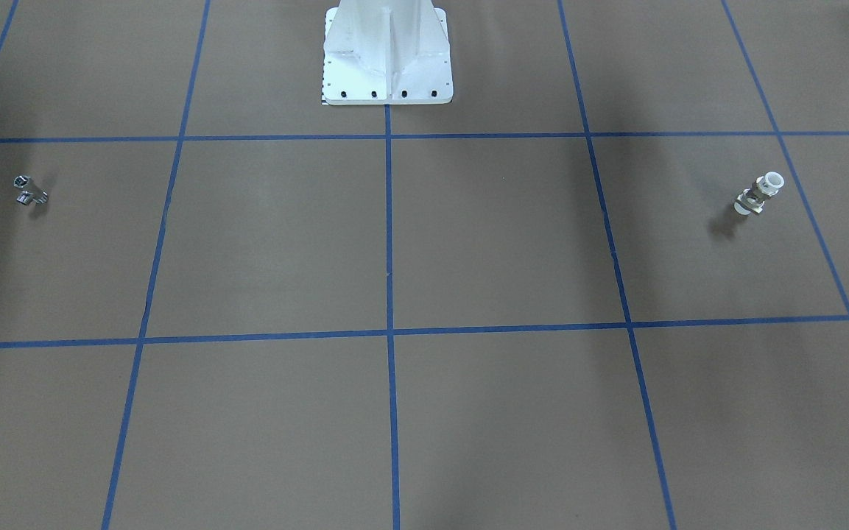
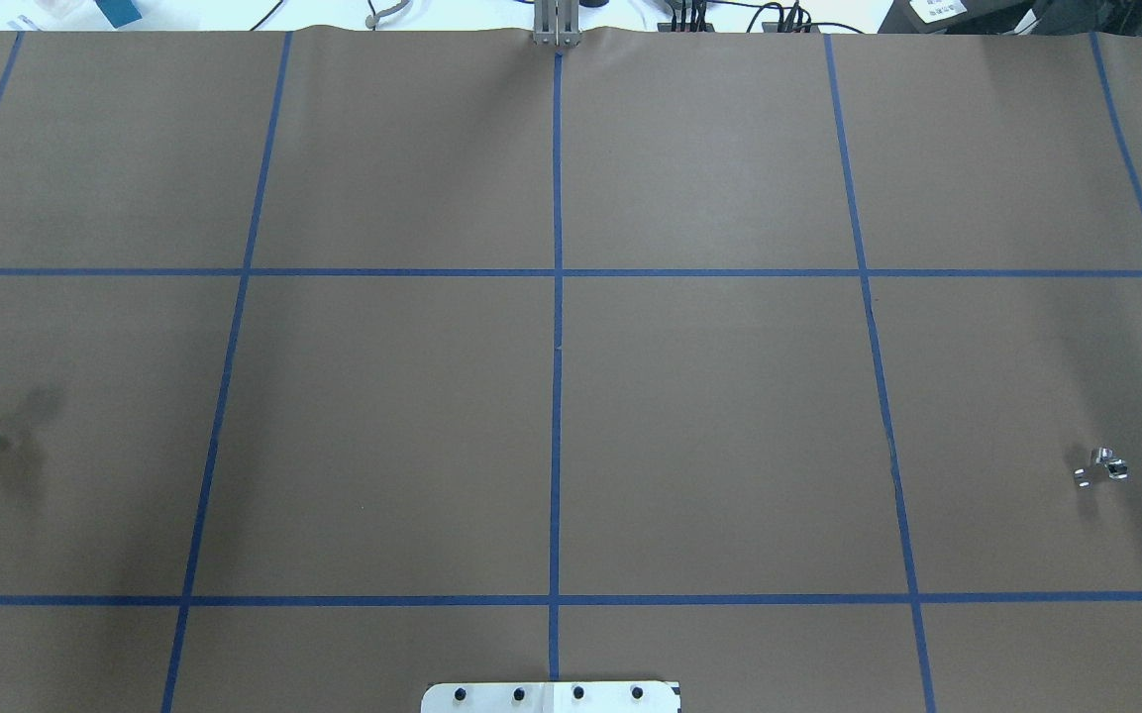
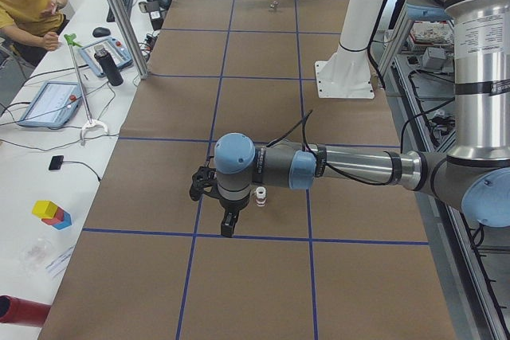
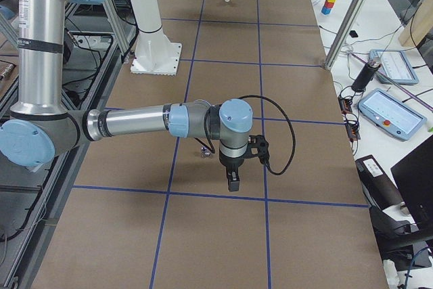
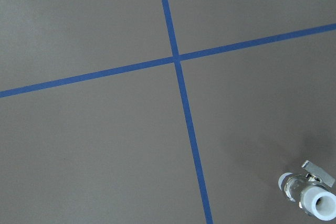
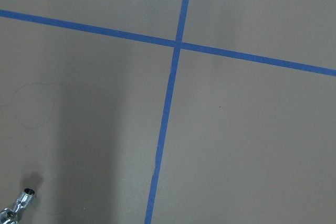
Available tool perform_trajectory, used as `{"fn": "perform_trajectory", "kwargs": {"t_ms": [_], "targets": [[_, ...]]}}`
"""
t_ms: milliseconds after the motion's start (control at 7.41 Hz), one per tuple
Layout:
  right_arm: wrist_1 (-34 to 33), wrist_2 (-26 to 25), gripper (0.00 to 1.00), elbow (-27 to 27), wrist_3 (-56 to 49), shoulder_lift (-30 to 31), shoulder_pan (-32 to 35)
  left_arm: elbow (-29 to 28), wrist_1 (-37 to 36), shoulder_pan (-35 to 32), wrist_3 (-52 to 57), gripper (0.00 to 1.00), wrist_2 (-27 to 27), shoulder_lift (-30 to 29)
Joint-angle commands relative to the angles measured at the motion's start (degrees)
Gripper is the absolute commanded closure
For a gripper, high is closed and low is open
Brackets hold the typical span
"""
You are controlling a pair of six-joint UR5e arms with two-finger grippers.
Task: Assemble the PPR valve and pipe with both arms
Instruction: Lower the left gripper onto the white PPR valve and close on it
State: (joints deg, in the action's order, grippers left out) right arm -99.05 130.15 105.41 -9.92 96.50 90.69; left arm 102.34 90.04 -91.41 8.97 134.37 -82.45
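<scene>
L gripper (image 3: 228,228) down by PPR valve (image 3: 260,196), R gripper (image 4: 233,184) down by pipe (image 4: 203,150), grip state unclear

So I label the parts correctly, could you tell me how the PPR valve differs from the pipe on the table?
Colour: the PPR valve has white ends and a shiny silver middle; the pipe is all shiny silver.
Size: the valve looks bigger than the pipe.
Place: the valve lies on the robot's left side, the pipe on its right.
Both lie loose on the brown table.
</scene>
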Motion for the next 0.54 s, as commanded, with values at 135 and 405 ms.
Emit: {"fn": "perform_trajectory", "kwargs": {"t_ms": [135, 405], "targets": [[0.0, 0.1, 0.00, 0.4, 0.1, -0.1, -0.1, 0.6, -0.1, 0.0, -0.4, 0.00, 0.2, 0.0], [0.0, -0.1, 0.00, -0.2, 0.5, -0.6, -0.1, 0.8, 0.1, 0.0, -0.2, 0.00, -0.2, -0.3]]}}
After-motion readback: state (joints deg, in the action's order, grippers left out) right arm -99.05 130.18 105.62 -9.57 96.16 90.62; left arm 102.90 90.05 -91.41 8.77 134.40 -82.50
